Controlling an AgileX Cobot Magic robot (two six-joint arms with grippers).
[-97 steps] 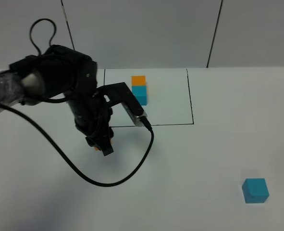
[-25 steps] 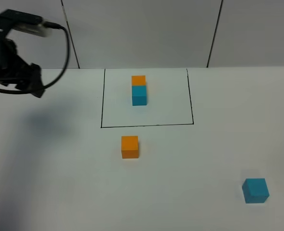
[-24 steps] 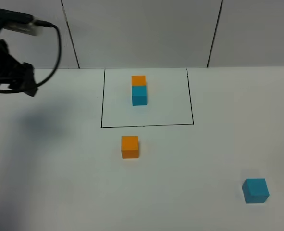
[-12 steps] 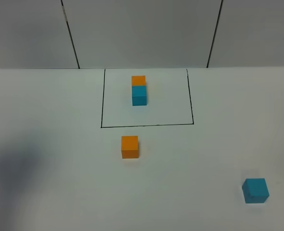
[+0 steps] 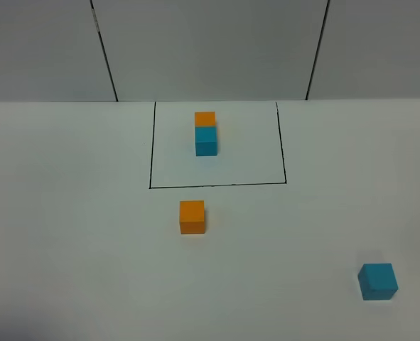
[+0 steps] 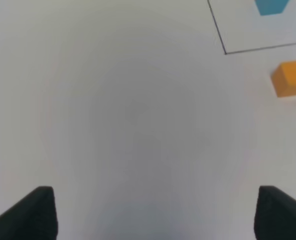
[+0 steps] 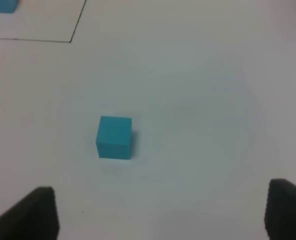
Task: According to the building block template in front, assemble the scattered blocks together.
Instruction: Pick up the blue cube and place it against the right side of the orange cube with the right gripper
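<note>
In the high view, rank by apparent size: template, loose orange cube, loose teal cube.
Largest: loose teal cube, nearest the camera.
Then template and loose orange cube, about alike; distance makes ranking unsure.

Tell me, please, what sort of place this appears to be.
Most likely a robotics lab test bench: a white table with a black outlined rectangle marking off a two-colour block template, a loose orange cube and teal cube, and a plain grey panelled wall behind.
</note>
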